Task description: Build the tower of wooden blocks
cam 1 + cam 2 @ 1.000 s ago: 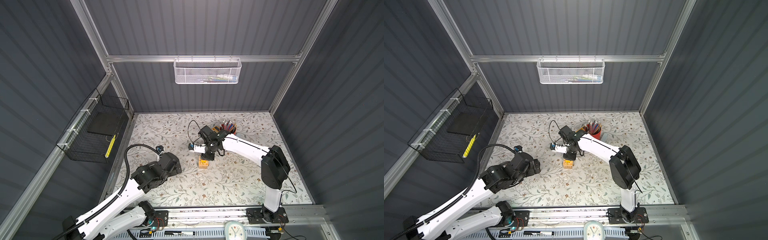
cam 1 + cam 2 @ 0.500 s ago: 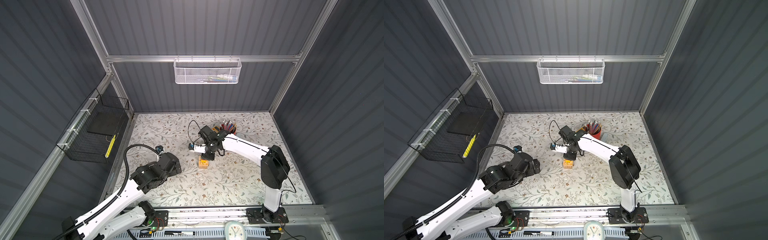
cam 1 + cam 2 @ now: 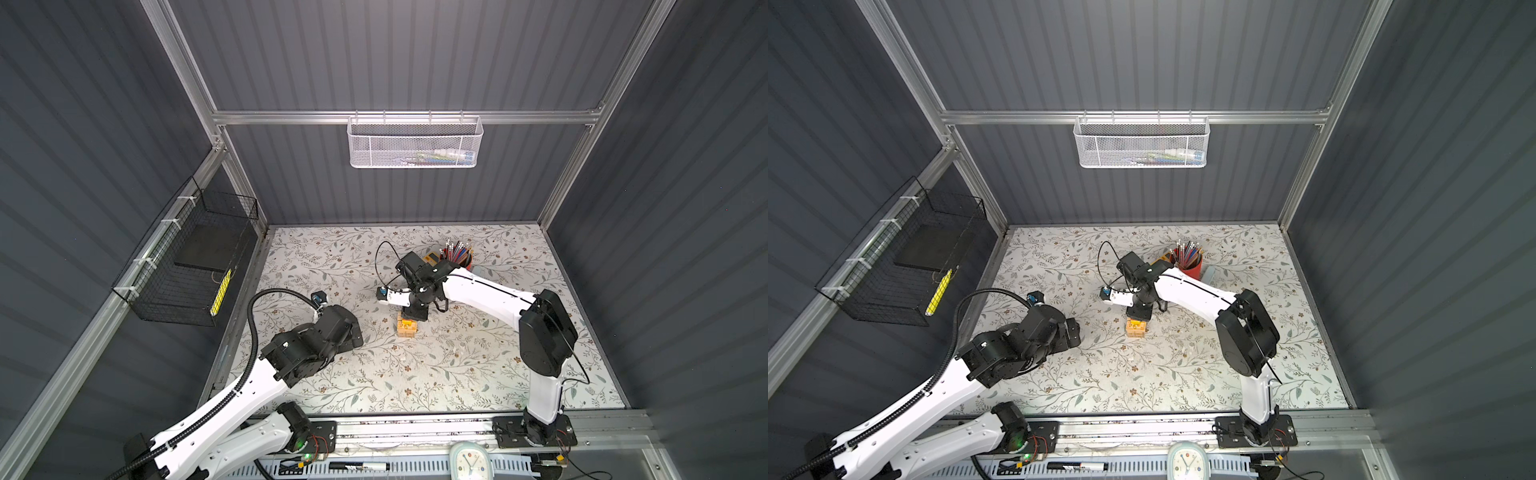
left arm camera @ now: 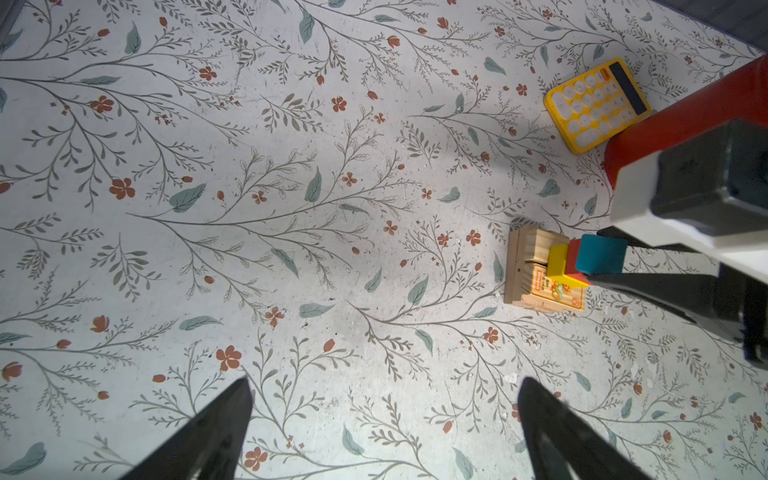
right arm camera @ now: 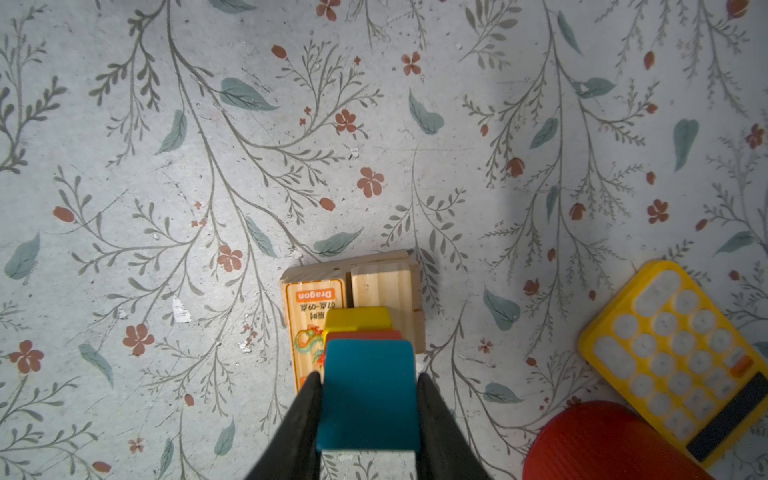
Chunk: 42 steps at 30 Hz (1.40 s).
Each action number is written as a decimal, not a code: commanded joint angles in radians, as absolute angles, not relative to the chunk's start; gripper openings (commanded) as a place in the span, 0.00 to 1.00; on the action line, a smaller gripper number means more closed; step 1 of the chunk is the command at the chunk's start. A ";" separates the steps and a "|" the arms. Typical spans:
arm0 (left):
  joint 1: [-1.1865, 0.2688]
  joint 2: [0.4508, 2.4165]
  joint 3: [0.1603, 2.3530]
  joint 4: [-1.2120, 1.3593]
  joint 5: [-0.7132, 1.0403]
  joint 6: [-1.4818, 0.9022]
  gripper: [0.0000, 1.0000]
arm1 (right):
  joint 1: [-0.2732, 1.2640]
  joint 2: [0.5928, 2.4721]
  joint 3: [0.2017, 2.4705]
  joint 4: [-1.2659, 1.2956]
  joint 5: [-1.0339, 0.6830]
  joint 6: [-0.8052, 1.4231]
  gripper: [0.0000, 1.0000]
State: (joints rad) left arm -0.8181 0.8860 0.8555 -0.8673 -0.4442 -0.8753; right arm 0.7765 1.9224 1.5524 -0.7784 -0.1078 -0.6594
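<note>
Over the floral tabletop (image 3: 457,374), downward-pointing right end effector (image 5: 368,379) clamps teal block (image 4: 602,253); left end effector (image 4: 385,384) gapes.

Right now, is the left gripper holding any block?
No, the left gripper is open and empty; the wood block tower stands apart from it.

Both top views were evenly lit from overhead: the floral tabletop (image 3: 457,374) read bright and the grey walls (image 3: 83,124) dim, with soft shadows under the 2 arms (image 3: 490,291). Detail was small but sharp. In the left wrist view the fingers (image 4: 199,436) of the left gripper (image 4: 385,384) were featureless black and slightly soft, and the red cup (image 4: 685,112) stretched at the edge. In the right wrist view a broad shadow dimmed the tabletop near the calculator (image 5: 673,345); the teal block (image 5: 370,390), close to the lens, looked mildly blurred.
</note>
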 commanded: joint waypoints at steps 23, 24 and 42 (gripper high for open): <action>-0.813 0.896 0.868 -0.890 -0.454 -0.856 1.00 | 0.775 1.838 1.589 -0.774 -0.137 -0.619 0.55; -0.813 0.897 0.872 -0.891 -0.458 -0.855 1.00 | 0.774 1.816 1.586 -0.767 -0.137 -0.601 0.56; -0.723 1.074 0.872 -0.645 -0.698 -0.741 1.00 | 0.551 1.154 1.113 -0.561 0.327 0.158 0.99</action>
